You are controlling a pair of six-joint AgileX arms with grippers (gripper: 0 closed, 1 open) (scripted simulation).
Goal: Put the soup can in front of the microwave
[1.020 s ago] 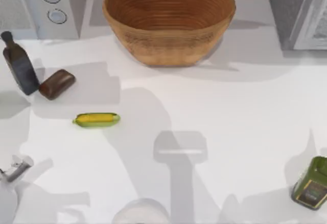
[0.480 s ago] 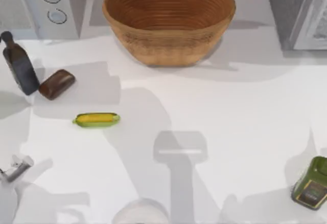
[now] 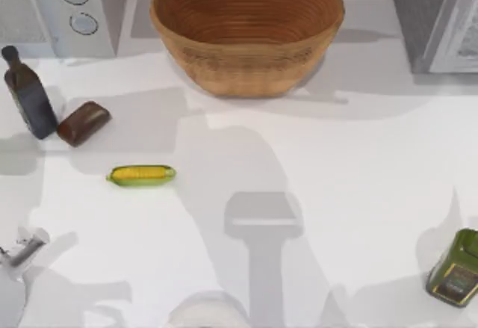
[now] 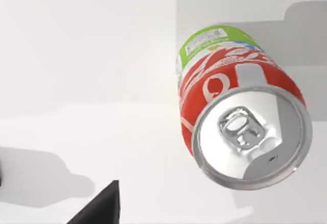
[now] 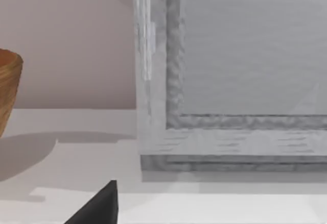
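The soup can point(image 4: 225, 81) stands upright on the white table in the left wrist view, with a silver pull-tab lid, a red label and a green band below. A black piece of my left gripper point(image 4: 99, 208) shows at that picture's edge, well apart from the can, with nothing held in sight. The microwave point(image 3: 63, 10), grey with two round dials, sits at the table's back left corner. A black piece of my right gripper point(image 5: 99, 206) faces a grey appliance point(image 5: 230, 81).
A large woven basket point(image 3: 246, 29) stands at the back centre. A dark bottle point(image 3: 28, 93), a brown block point(image 3: 84, 122) and a corn cob point(image 3: 142, 175) lie in front of the microwave. An olive-green tin point(image 3: 455, 268) sits front right. A grey appliance point(image 3: 437, 18) fills the back right.
The arm shadows across the middle of the table have spread to the right. No object on the table has moved.
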